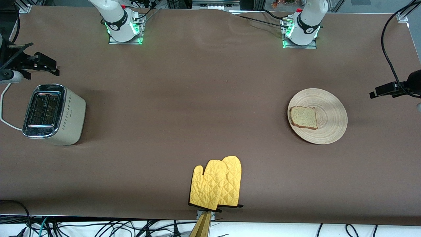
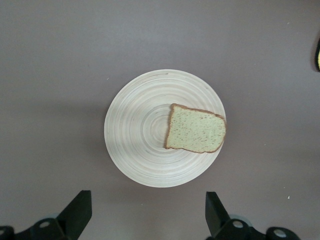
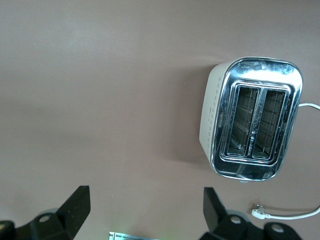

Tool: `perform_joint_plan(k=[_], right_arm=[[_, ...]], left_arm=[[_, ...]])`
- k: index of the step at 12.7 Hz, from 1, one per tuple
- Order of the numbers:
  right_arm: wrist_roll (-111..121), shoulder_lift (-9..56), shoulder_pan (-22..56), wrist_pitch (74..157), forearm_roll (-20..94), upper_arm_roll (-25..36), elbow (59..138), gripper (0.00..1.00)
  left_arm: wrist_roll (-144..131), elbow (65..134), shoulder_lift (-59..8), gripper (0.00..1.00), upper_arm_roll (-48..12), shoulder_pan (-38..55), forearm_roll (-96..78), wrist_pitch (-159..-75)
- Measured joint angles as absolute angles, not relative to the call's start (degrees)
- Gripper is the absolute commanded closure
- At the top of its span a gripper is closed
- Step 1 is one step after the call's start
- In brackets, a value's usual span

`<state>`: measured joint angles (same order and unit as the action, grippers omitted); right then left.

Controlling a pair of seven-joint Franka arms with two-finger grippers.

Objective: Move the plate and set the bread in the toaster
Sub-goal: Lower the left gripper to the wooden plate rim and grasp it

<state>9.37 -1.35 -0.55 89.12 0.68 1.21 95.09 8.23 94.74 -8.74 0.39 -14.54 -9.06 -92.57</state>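
Both arms are high, jaws apart: the left gripper (image 2: 145, 217) moving over one wooden plate (image 1: 332, 108) carrying one bread slice (image 1: 303, 117) near the left arm's end edge, the right gripper (image 3: 145, 217) beside one toaster (image 1: 54, 114) near the right arm's end edge. Two yellow oven mitts (image 1: 216, 184) are lying at the front-camera edge.

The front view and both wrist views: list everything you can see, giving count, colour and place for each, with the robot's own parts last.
plate: one, light beige, toward the left arm's end of the table.
bread: one slice, light brown, on the plate.
toaster: one, cream with chrome top, toward the right arm's end.
cord: one, white, beside the toaster.
oven mitts: two, yellow, overlapping, nearest the front camera.
left gripper: black, open, over the table by the plate.
right gripper: black, open, over the table by the toaster.
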Motion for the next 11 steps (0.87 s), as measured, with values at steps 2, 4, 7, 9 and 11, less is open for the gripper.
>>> perform_joint_plan(k=[2, 4, 7, 9, 11], right_arm=[[9.37, -1.34, -0.56, 89.12, 0.68, 1.21, 95.08, 0.0], [9.37, -1.34, -0.56, 89.12, 0.68, 1.21, 95.08, 0.0], [9.37, -1.34, -0.56, 89.11, 0.68, 1.22, 95.08, 0.0], [9.37, -1.33, -0.56, 89.11, 0.68, 1.22, 95.07, 0.0], [9.37, -1.33, -0.56, 89.11, 0.68, 1.22, 95.07, 0.0]], left_arm=[[12.14, 94.76, -11.66, 0.0, 0.51, -17.28, -12.29, -93.2], [15.26, 94.74, -14.31, 0.0, 0.54, -19.33, -14.17, -93.52], [23.01, 94.81, -19.17, 0.0, 0.59, -23.43, -20.26, -93.59], [29.57, 94.86, -23.97, 0.0, 0.64, -26.85, -23.95, -93.65], [34.16, 94.86, -28.7, 0.0, 0.63, -29.74, -26.27, -93.7]])
